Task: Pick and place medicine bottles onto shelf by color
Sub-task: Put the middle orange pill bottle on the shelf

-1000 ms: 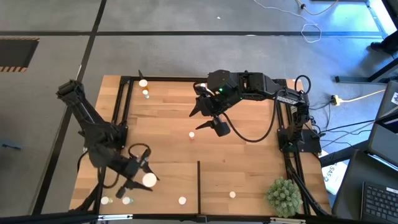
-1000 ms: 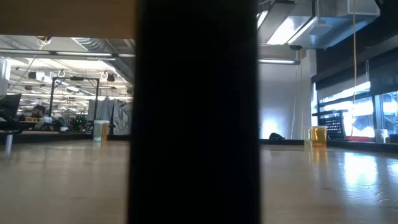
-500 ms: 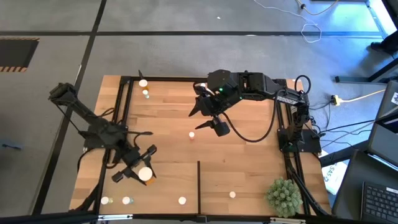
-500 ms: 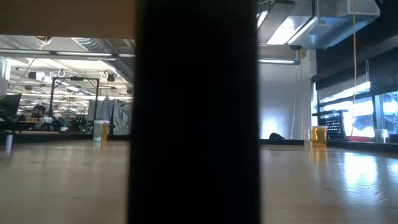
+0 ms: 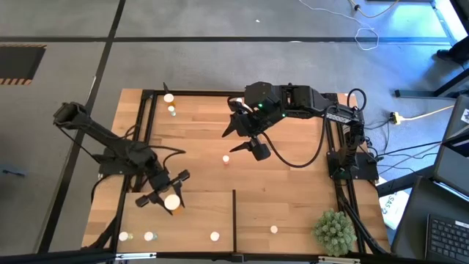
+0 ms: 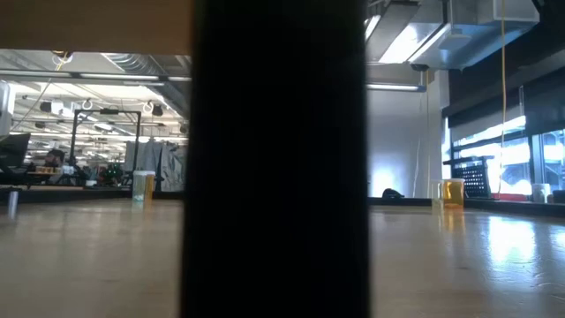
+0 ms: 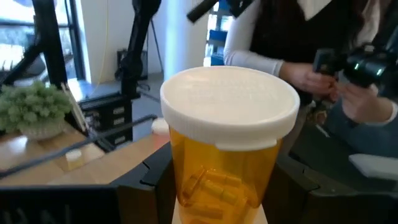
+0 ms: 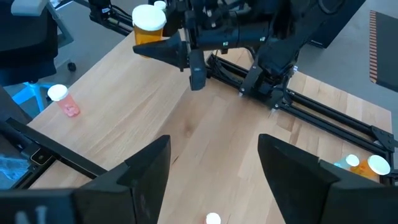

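Observation:
My left gripper (image 5: 168, 198) hovers over the far left part of the pale shelf (image 5: 293, 209), shut on a wide orange medicine bottle (image 7: 227, 155) with a white cap. Small bottles stand on the shelf near its front edge (image 5: 149, 236) (image 5: 214, 236) (image 5: 273, 229). Another (image 5: 226, 158) stands mid-table, and two (image 5: 169, 98) sit at the far left. My right gripper (image 5: 245, 141) hangs open above the table's far middle, holding nothing. The shelf's dark divider (image 5: 234, 218) stands upright. My left gripper pinches the orange bottle's body (image 7: 186, 186) between its two fingers (image 7: 155, 183), below the white cap. The fingers lie about level, one on either side. The bottle stands upright in the hold, cap up, lifted clear of the shelf (image 8: 149, 28).
A spiky green plant ball (image 5: 335, 231) sits at the near right corner. Black frame rails (image 5: 143, 132) run along the table's sides. The divider blocks the middle of the low view; two bottles (image 6: 141, 185) (image 6: 452, 192) show past it. A person (image 7: 292, 50) is beyond the table.
My left gripper has swung round with the orange bottle, away from the near left corner and a little toward the table's far edge and middle, turning as it went. The bottle has stayed upright in the hold. My right arm has kept still.

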